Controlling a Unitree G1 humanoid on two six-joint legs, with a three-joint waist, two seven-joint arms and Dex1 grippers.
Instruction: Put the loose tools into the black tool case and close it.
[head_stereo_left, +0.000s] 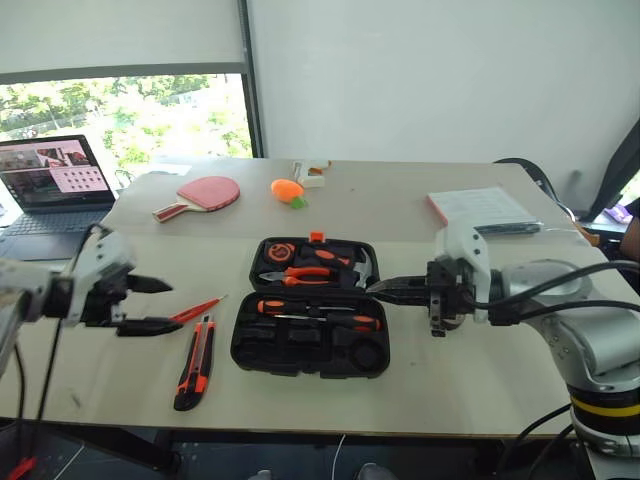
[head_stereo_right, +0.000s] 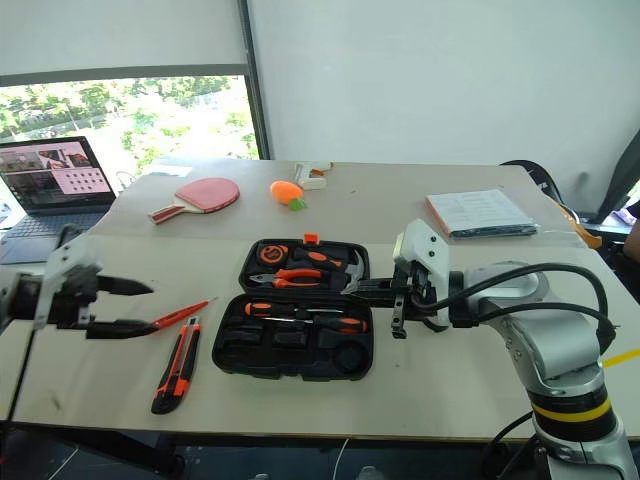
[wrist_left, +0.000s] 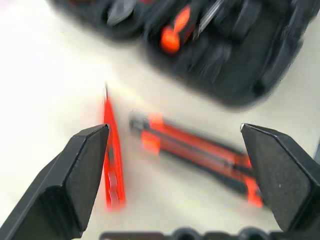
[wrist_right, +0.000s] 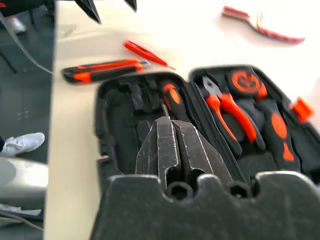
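Beige table (head_stereo_left: 420, 370) carries everything, with white wall and a bright window behind. Landmark: black tool case (head_stereo_left: 312, 345), lying open flat at table centre, lid half on the far side.

Nearest the front edge, left of the case, lies the utility knife (head_stereo_left: 195, 362), black and orange, pointing roughly front to back. Just beyond it, still left of the case, the slim orange screwdriver (head_stereo_left: 197, 309) lies slanted, tip toward the case. Left gripper (head_stereo_left: 140, 305) hovers left of the case, beside that screwdriver's handle end, fingers spread wide and holding nothing; in the left wrist view the knife and slim screwdriver sit between its fingers (wrist_left: 75, 180), below them.

Inside the case's near half, two black-and-orange screwdrivers (head_stereo_left: 315, 312) lie in slots along the hinge side. Far half holds orange-handled pliers (head_stereo_left: 300, 275), a tape measure (head_stereo_left: 278, 250) and a hammer (head_stereo_left: 362, 265).

Right gripper (head_stereo_left: 385, 289) hangs at the case's right edge, pointing left over it, fingers nearly together in the right wrist view, nothing between them.

Beyond the case: red paddle (head_stereo_left: 205, 193), small orange object (head_stereo_left: 287, 190), paper stack (head_stereo_left: 482, 210) far right, laptop (head_stereo_left: 55, 180) far left.
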